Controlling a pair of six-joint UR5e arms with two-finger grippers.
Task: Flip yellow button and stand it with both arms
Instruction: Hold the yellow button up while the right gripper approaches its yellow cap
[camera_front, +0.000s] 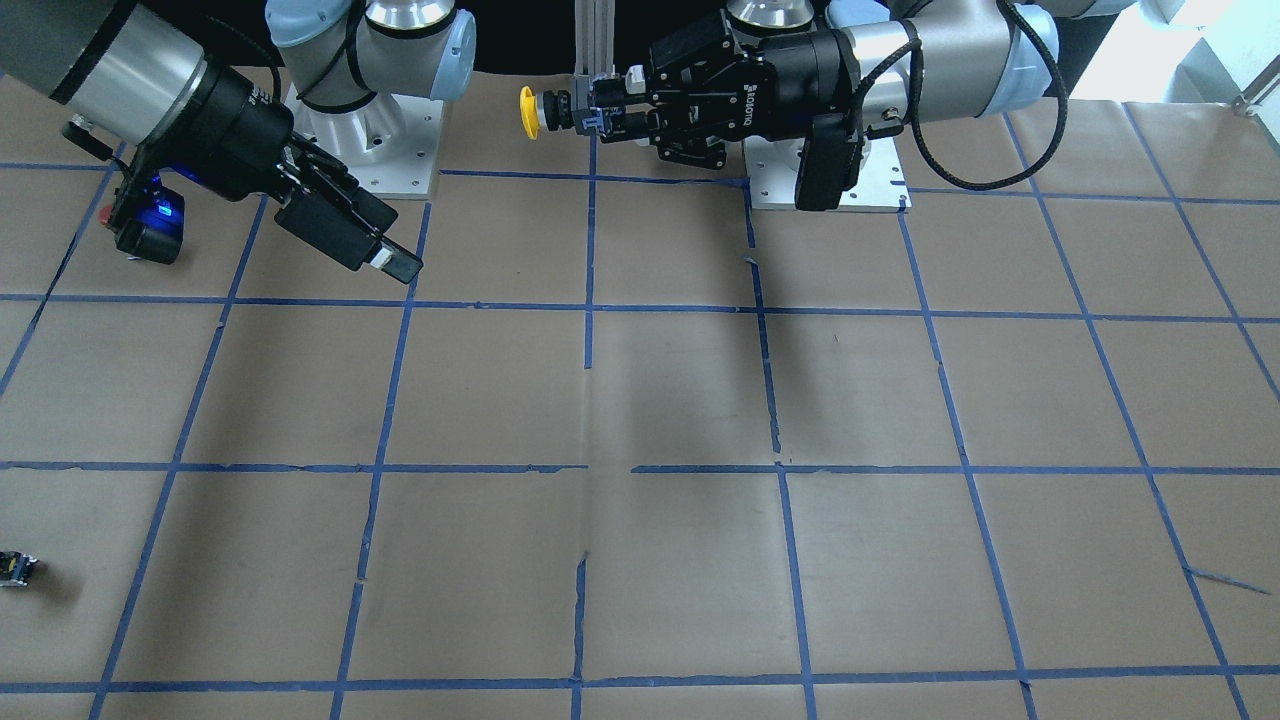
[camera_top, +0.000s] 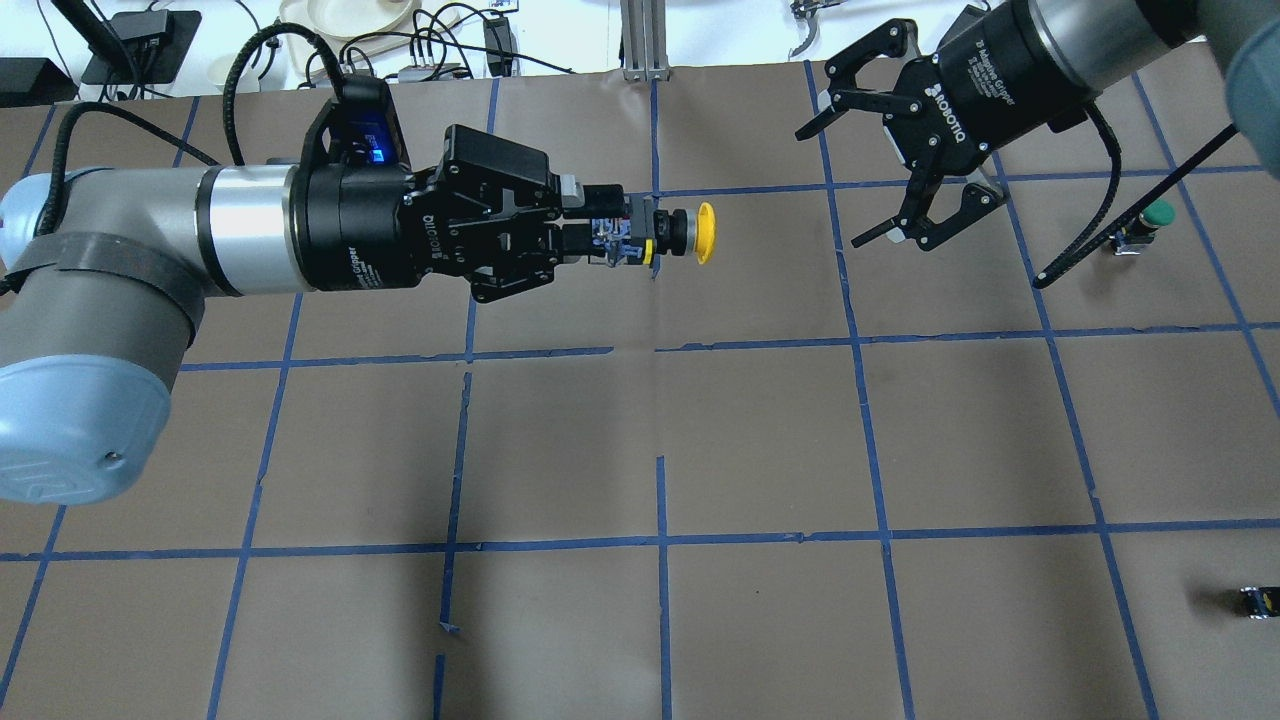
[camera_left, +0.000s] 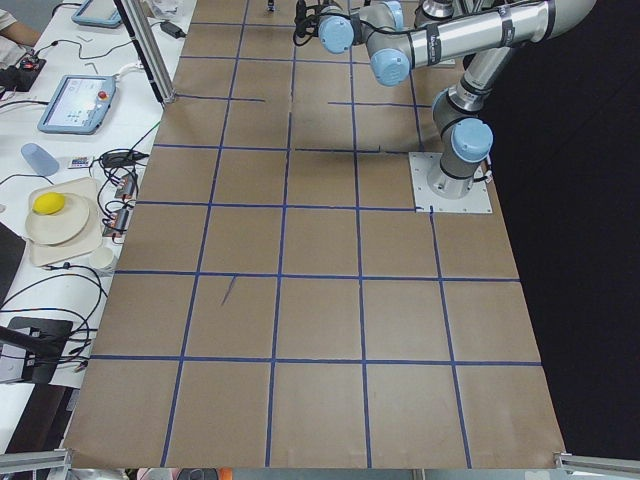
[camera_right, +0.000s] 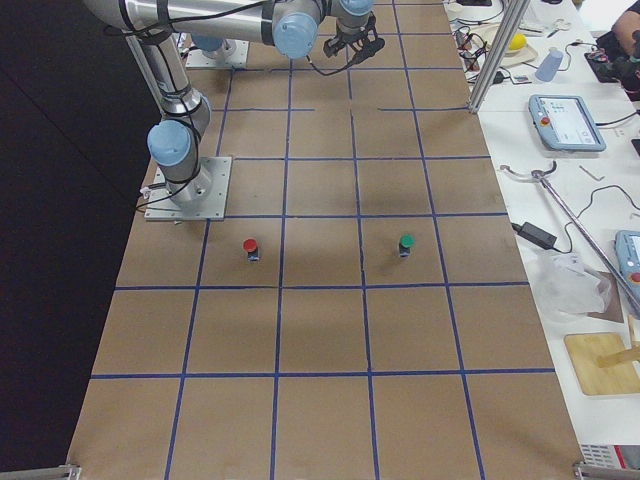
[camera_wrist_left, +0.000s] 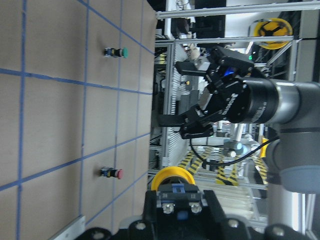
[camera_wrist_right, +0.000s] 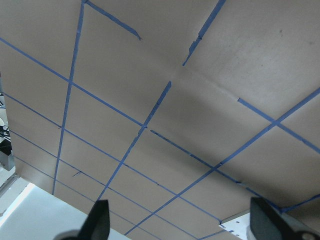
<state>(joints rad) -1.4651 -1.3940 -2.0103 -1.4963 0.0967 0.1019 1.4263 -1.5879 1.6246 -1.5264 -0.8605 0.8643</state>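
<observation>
The yellow button (camera_top: 685, 233) is held clear above the table (camera_top: 760, 440), lying horizontal. Its black-and-grey body is pinched in the left claw (camera_top: 610, 236), which is clamped firmly on it. The round yellow cap sticks out past the fingertips and points toward the robot's right side. The right claw (camera_top: 830, 188) hangs a little apart from the cap, not touching it, its fingers spread wide with nothing between them. A green-capped button (camera_top: 1150, 218) stands on the table beyond the right claw. A red-capped button (camera_right: 250, 247) stands upright well apart from the green one.
</observation>
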